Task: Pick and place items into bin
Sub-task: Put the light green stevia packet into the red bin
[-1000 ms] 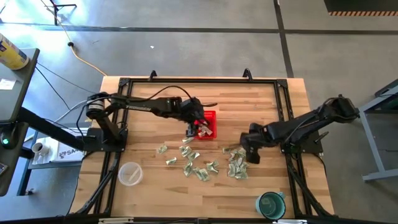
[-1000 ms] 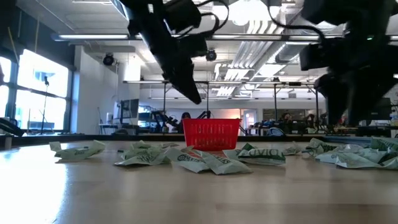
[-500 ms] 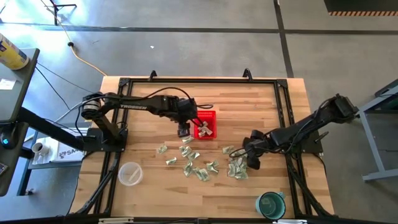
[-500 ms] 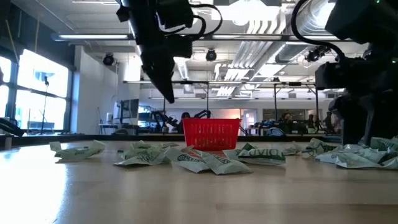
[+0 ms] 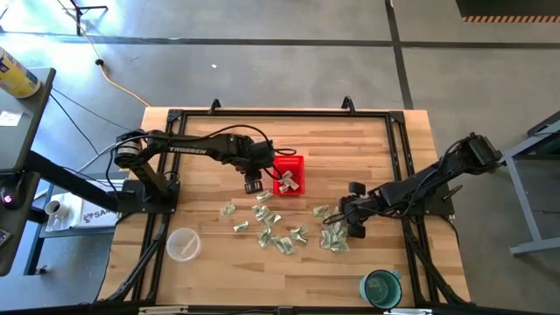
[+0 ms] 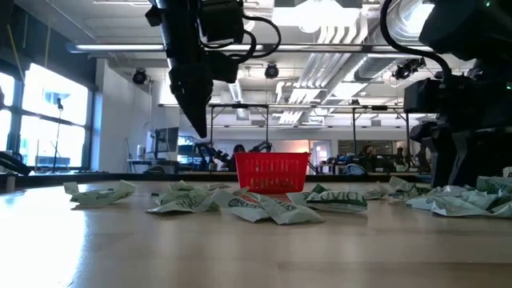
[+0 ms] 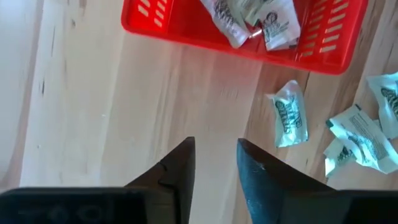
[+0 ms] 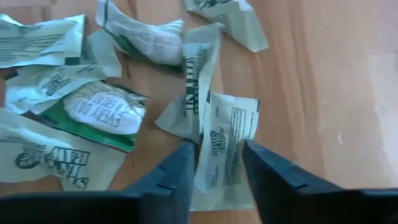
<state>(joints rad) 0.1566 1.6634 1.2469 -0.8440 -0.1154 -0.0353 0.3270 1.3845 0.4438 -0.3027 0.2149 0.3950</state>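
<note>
The red bin (image 5: pixel 290 175) stands mid-table with a few items (image 7: pixel 249 18) inside it. Several pale green-and-white wrapped items (image 5: pixel 276 229) lie scattered on the wood on the bin's near side, with a second heap (image 5: pixel 332 236) to the right. My left gripper (image 5: pixel 252 186) hangs just left of the bin over bare wood. Its fingers (image 7: pixel 180 171) stand a narrow gap apart with nothing between them. My right gripper (image 5: pixel 343 226) is down on the right heap, still closing on one item (image 8: pixel 224 140). My right gripper has one flat wrapped item between its two fingers, not yet pinched. The fingers come from above, pointing down. The item lies on the table among its neighbours, not lifted.
A clear plastic cup (image 5: pixel 183 244) stands near the table's near left corner and a teal cup (image 5: pixel 381 286) at the near right. A black rail frame (image 5: pixel 280 115) runs around the table top. Bare wood lies left of the bin and along the far side.
My left gripper has drawn away from above the bin toward the table's left edge. My right gripper has gone down and a little toward the near edge, onto the right heap of items.
</note>
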